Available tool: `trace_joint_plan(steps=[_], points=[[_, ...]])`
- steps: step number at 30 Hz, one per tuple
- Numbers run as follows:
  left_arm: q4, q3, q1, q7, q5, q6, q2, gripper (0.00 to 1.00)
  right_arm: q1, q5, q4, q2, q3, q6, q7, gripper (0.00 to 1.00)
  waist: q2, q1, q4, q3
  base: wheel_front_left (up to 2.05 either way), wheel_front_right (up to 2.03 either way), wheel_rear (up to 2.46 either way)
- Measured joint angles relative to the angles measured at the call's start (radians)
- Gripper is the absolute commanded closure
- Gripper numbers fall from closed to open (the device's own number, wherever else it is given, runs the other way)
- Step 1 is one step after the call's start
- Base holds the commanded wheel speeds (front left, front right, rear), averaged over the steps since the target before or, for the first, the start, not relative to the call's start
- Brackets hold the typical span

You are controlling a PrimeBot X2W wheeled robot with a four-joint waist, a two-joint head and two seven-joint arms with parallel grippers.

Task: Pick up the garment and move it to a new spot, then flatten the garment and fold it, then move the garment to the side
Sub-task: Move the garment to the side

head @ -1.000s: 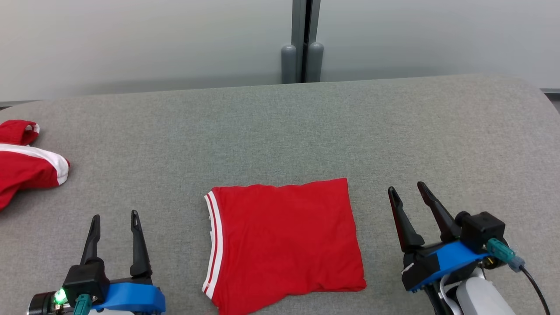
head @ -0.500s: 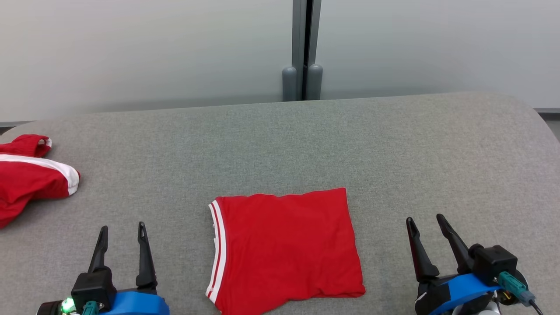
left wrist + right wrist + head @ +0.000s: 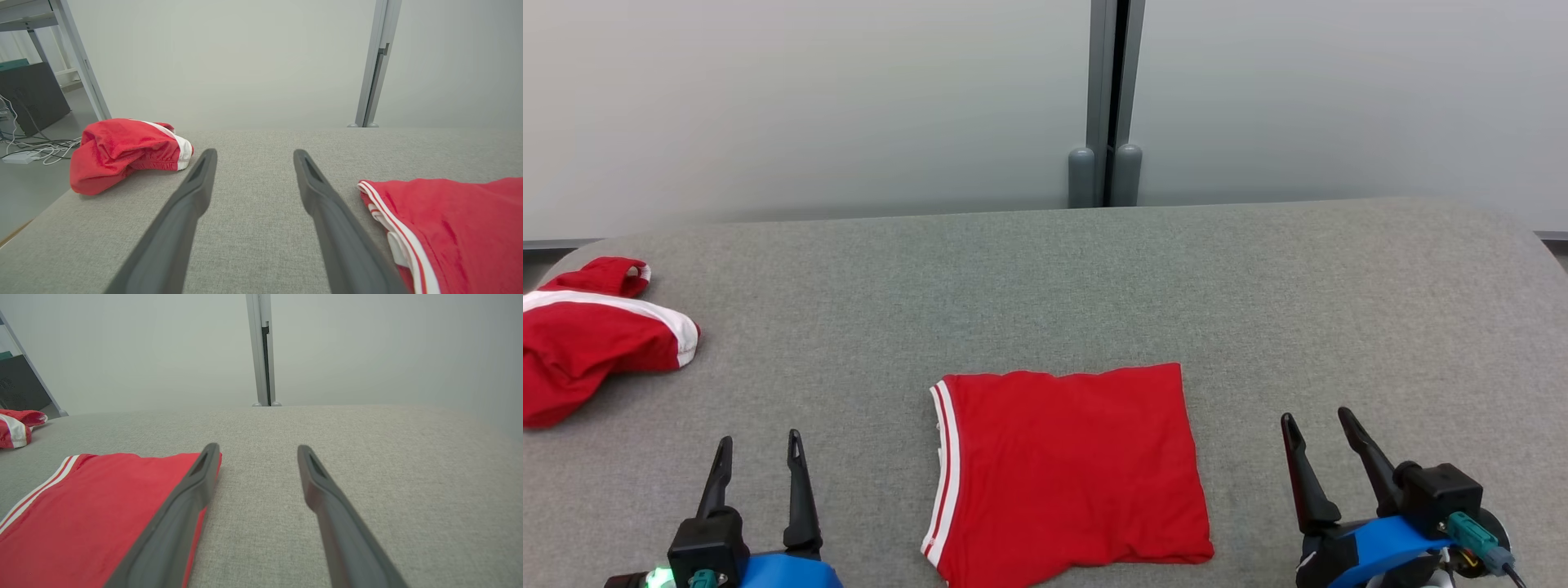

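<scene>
The folded red garment [image 3: 1070, 474] is lying flat on the grey surface [image 3: 1045, 278], on the side nearest the robot, between the two arms. The left jaws are standing released and empty, just left of the garment's white-striped edge and apart from the cloth. The right jaws are likewise spreading wide, grasping nothing, off to the garment's right. A second red-and-white piece of clothing [image 3: 596, 343] is sitting crumpled at the surface's far left edge.

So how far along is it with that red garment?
Folding looks done: the red garment lies as a neat rectangle on the gray table. Nothing is in hand: the left claw and right claw stand open either side of it, apart from it. Left to do: moving it to the side.
</scene>
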Motion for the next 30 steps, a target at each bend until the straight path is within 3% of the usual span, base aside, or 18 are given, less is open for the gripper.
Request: trace_joint_plan(steps=[30], points=[[-0.007,-0.018,0.011,0.000,-0.024,0.025,0.021,0.00,0.010,0.008,-0.006,0.008,0.010,0.000,0.032,0.00,0.0002,0.0000,0.007,-0.003,0.00,0.00,0.00]])
